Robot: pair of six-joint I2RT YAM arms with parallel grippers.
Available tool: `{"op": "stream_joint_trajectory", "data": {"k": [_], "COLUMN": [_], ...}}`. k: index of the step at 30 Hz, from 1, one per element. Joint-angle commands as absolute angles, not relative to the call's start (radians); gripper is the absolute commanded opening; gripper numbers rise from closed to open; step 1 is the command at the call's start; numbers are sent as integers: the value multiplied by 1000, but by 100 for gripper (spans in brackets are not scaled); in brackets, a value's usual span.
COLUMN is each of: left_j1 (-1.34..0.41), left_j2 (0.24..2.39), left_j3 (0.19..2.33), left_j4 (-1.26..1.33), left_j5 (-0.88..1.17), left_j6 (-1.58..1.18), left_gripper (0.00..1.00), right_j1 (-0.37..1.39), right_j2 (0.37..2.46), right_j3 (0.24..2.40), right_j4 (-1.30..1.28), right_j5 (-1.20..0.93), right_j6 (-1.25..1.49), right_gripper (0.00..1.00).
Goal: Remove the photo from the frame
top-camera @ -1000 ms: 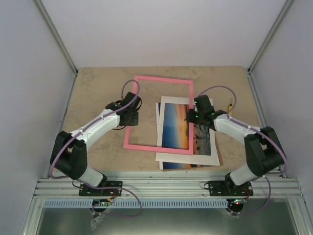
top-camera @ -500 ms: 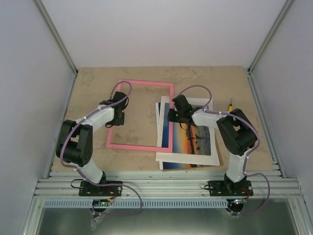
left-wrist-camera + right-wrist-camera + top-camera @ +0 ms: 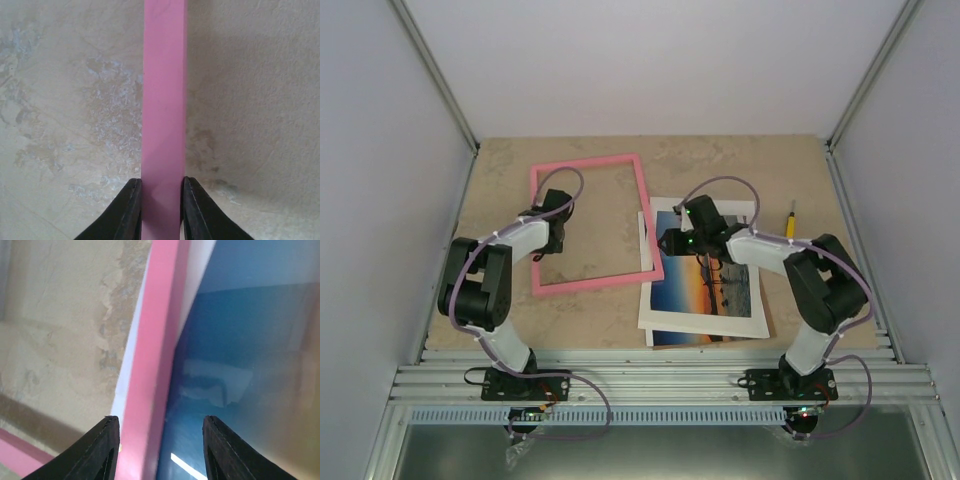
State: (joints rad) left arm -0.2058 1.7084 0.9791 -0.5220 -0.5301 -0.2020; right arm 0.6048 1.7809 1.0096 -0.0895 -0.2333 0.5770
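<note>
The pink frame (image 3: 585, 162) lies flat at the table's left centre, turned a little, with bare table showing through it. My left gripper (image 3: 542, 252) is shut on its left rail; in the left wrist view the fingers (image 3: 161, 182) pinch the pink rail (image 3: 164, 90). The photo (image 3: 705, 265), an orange sunset over blue water, lies face up on the stack to the right. My right gripper (image 3: 668, 240) is open above the frame's right rail and the photo's left edge. In the right wrist view its gripper (image 3: 161, 421) straddles the rail (image 3: 155, 340) and the blue print (image 3: 240, 340).
A white mat border (image 3: 705, 322) lies under the photo, with a brown board edge (image 3: 768, 322) showing at its right. A yellow-handled screwdriver (image 3: 790, 214) lies at the far right. Grey walls close in both sides and the back.
The frame has slid left off most of the photo stack and turned, with my left gripper holding its left rail. My right gripper has moved left after the right rail.
</note>
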Motion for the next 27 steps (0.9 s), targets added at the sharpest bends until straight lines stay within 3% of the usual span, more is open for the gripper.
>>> {"op": "stream_joint_trajectory", "data": {"k": [1, 5, 7, 17, 22, 27], "left_j1": [-202, -203, -204, -204, -208, -322], "left_j2": [1711, 1739, 1740, 1688, 1617, 1566], "left_j3": [962, 974, 977, 1006, 1078, 1144], "left_j4": [-465, -486, -493, -554, -629, -636], "left_j5": [-637, -685, -697, -733, -634, -491], "left_j6": [-175, -184, -195, -278, -388, -511], "left_gripper": [0, 3, 16, 52, 74, 82], "right_j1": [557, 509, 496, 484, 483, 484], "right_j2": [1686, 1620, 1589, 1486, 1442, 1415], "right_j3": [934, 857, 812, 699, 666, 637], "right_j4": [-95, -98, -97, -79, -66, -69], "right_j5": [-253, -237, -221, -155, -133, -118], "right_j6": [521, 493, 476, 434, 422, 415], "right_gripper": [48, 52, 53, 56, 58, 62]}}
